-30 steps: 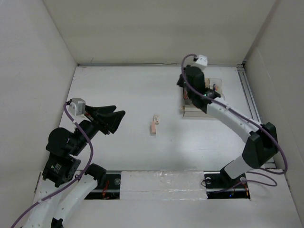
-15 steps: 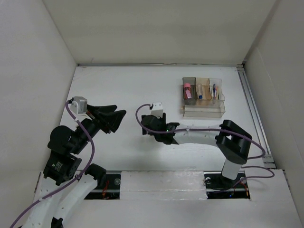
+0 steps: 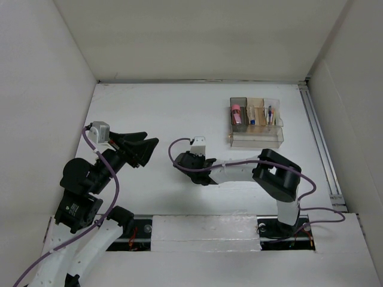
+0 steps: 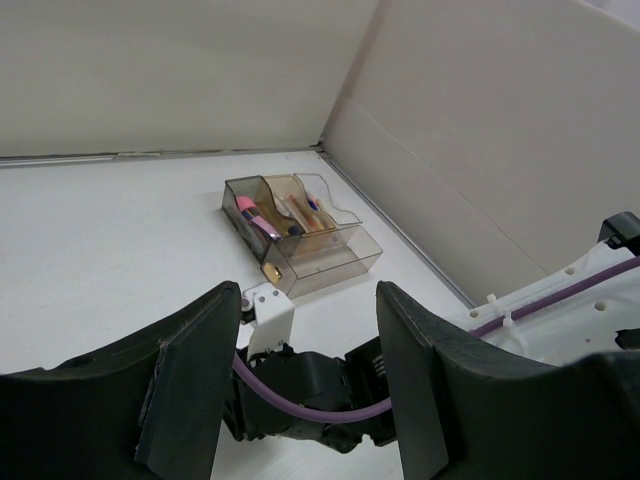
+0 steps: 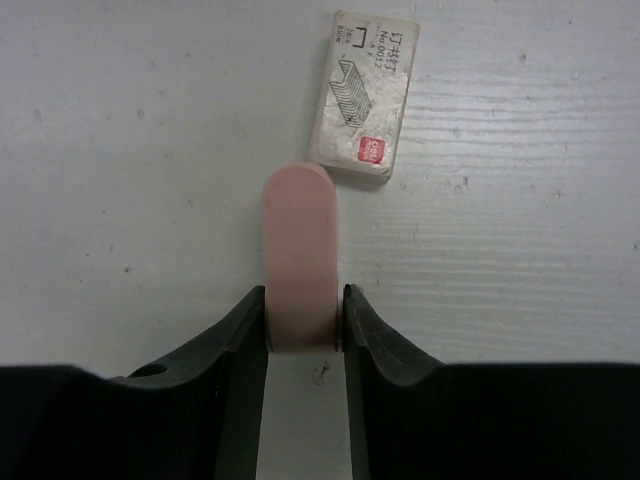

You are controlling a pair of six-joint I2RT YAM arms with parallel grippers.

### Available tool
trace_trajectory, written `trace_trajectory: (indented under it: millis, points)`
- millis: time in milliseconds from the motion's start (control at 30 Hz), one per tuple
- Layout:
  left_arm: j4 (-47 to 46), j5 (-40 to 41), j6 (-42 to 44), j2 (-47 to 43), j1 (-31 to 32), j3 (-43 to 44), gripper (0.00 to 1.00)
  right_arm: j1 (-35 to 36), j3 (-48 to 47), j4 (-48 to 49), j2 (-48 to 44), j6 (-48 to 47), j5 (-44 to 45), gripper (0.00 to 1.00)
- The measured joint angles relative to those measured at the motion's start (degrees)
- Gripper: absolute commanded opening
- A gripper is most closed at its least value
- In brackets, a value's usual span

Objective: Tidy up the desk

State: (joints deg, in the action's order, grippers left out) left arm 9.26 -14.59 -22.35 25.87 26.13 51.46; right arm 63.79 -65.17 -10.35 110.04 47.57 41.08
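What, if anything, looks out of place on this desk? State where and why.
Two items lie loose on the desk, outside the clear tray holding the other supplies: a pink eraser, pinched in the right claw, and a small staple box just beyond its tip, lying skewed.

Top camera overlooks the whole desk (image 3: 149,107) from behind. Left wrist camera looks low across it, sharing the tray (image 4: 330,262) with top; right wrist's points straight down, close.
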Motion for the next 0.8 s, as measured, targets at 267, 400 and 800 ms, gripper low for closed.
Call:
trace_trajectory:
  millis: [267, 400, 800]
  points:
    - [0.0, 0.0, 0.0, 0.0, 0.0, 0.0, 0.52, -0.46, 0.37, -0.81, -2.14, 0.11, 2.86, 0.12]
    - [0.0, 0.0, 0.0, 0.0, 0.02, 0.0, 0.53, -4.96, 5.11, -0.2, -13.57, -1.4, 1.84, 0.13]
    - [0.0, -0.15, -0.02, 0.0, -0.37, 0.0, 0.52, -36.92, 13.44, 4.15, -32.81, -4.28, -8.41, 0.15]
